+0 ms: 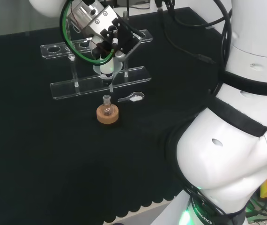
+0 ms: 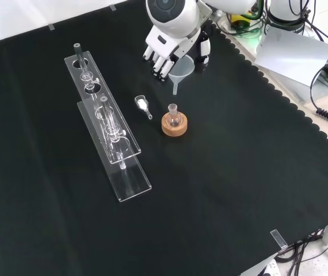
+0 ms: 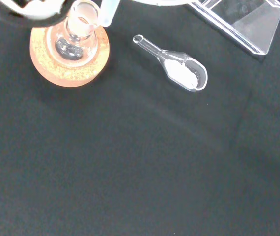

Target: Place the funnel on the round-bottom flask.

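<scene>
A small round-bottom flask point(image 1: 107, 107) point(image 2: 174, 117) point(image 3: 76, 37) stands upright on a cork ring point(image 1: 107, 115) point(image 2: 174, 125) point(image 3: 69, 55) on the black cloth. The hand point(image 1: 106, 33) point(image 2: 170, 49) hovers above it with its fingers curled round a clear funnel point(image 1: 108, 71) point(image 2: 181, 70). The funnel's stem point(image 3: 106, 12) points down and ends just above and beside the flask's neck, apart from it.
A clear scoop point(image 1: 132, 98) point(image 2: 143, 104) point(image 3: 180, 68) with white powder lies on the cloth close to the flask. A clear acrylic tube rack point(image 1: 99, 65) point(image 2: 109, 123) stands behind the flask in the head view, left of it in the front view.
</scene>
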